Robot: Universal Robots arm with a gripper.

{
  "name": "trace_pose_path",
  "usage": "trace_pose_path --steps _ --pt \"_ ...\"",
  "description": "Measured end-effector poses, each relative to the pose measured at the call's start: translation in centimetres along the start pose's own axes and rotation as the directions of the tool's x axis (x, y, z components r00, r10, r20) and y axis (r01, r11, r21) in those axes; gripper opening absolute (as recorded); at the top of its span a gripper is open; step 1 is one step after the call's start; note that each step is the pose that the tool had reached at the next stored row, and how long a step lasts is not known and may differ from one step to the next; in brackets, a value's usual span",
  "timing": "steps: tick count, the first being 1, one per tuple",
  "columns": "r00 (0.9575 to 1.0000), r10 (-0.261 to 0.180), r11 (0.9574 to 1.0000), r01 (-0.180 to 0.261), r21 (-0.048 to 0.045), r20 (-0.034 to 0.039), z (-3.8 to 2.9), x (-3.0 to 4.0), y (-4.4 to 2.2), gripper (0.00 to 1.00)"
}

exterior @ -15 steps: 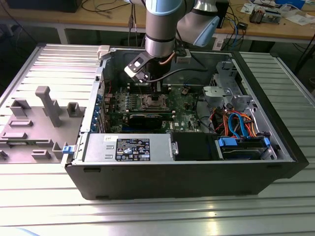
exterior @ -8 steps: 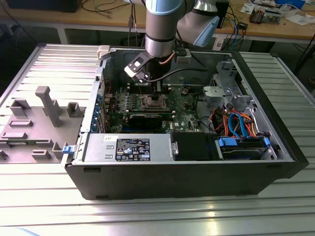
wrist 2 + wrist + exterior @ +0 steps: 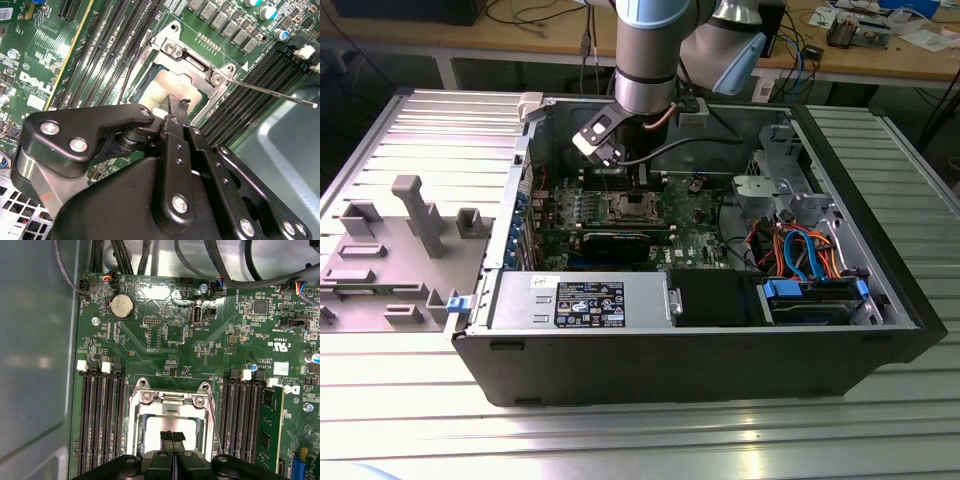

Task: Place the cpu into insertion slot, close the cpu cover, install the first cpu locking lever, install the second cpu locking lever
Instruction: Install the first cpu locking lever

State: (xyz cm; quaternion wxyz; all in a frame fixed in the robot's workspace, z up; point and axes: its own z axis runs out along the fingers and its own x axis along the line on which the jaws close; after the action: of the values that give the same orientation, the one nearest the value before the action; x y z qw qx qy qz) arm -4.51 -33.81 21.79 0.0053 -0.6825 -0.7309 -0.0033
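Dull silver cpu (image 3: 159, 91) lies in the insertion slot (image 3: 630, 208), left of centre in the exterior view, framed by the cpu cover (image 3: 192, 62). Directly over its middle, the gripper (image 3: 172, 436) has fingers pinched together, holding nothing. A thin locking lever (image 3: 270, 92) juts free alongside.
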Motion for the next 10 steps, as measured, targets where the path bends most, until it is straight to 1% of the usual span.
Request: trace_pose_path --steps 4,10 --pt "1.0 0.0 1.0 0.0 -0.0001 -0.0003 -0.01 0.0 0.0 0.11" --pt "1.0 0.0 1.0 0.0 -0.0002 -0.0024 -0.26 0.0 0.0 0.11"
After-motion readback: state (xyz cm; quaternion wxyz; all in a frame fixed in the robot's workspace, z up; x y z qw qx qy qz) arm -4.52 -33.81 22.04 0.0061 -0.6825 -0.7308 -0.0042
